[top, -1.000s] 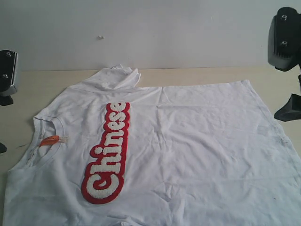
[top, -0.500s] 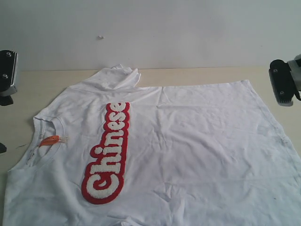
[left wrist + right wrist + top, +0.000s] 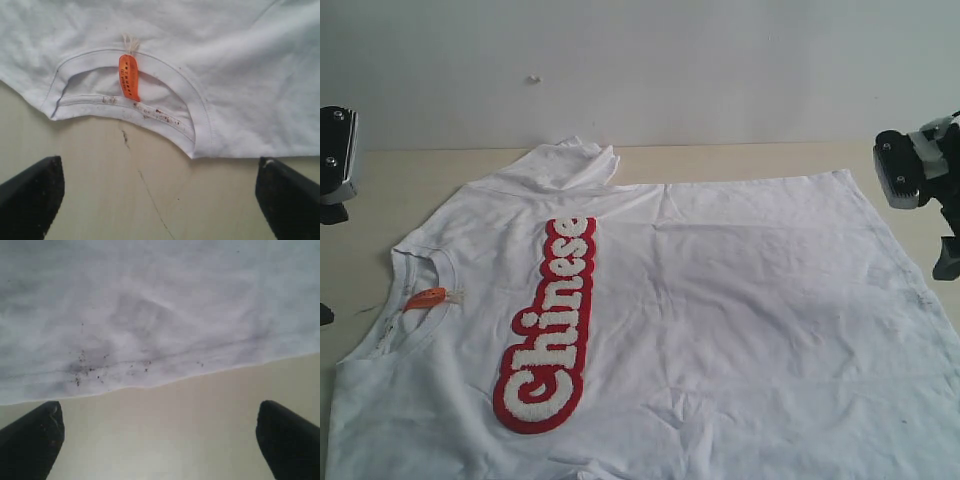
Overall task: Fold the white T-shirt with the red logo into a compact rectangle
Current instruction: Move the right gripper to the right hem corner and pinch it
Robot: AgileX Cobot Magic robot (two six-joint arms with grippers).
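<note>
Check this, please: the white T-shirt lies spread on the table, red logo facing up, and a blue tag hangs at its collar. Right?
Only the colour is wrong: the tag at the collar is orange, as the left wrist view shows. The white T-shirt lies spread on the table, red logo up.

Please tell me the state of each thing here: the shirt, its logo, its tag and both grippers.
white T-shirt: spread flat, front up, wrinkled, not yet folded.
red logo: facing up, uncovered.
orange tag: lying inside the collar.
left gripper: fingers open, empty, over bare table beside the collar.
right gripper: fingers open, empty, over bare table beside the shirt's edge.
</note>
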